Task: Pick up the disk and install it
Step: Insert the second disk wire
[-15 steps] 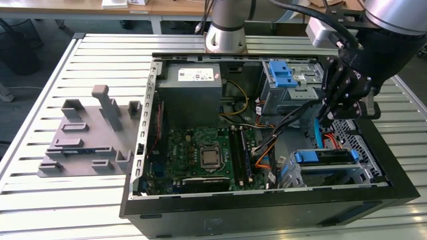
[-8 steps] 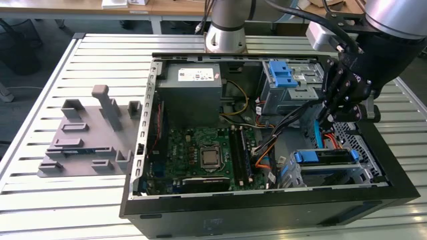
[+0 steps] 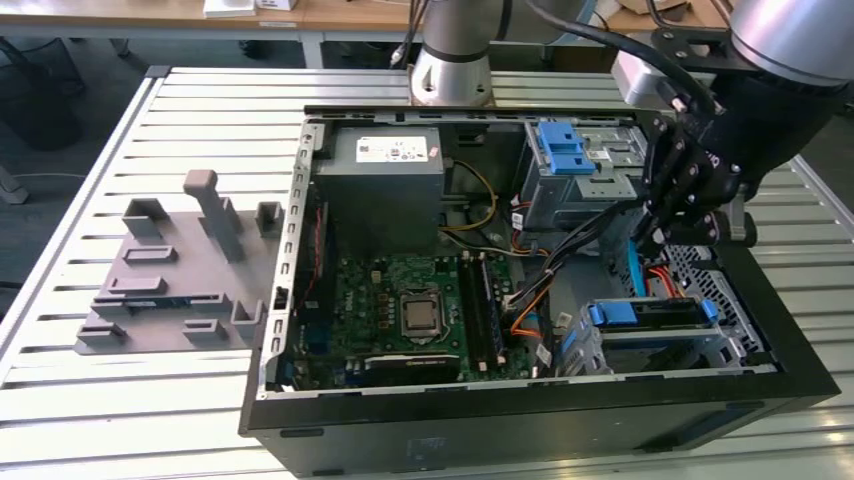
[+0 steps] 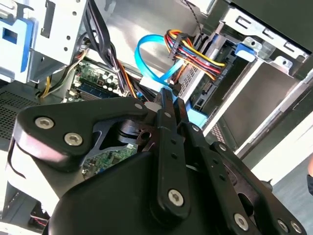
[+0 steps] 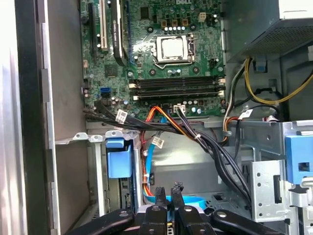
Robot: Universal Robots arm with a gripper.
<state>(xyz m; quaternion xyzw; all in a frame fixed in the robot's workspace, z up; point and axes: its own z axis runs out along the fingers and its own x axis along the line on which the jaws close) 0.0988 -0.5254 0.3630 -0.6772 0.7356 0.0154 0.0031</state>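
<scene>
The flat silver hard drive in its blue plastic bracket (image 3: 650, 318) is sitting in the lower drive cage of the open black computer case (image 3: 534, 420). The black gripper (image 3: 683, 232) is hanging just above it, arm reaching steeply down, fingers (image 5: 167, 196) pressed nearly together on a blue cable.

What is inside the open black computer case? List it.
Green motherboard, grey power-supply box, blue-bracketed silver disk; cables and the black pincer cover what lies beneath.
</scene>
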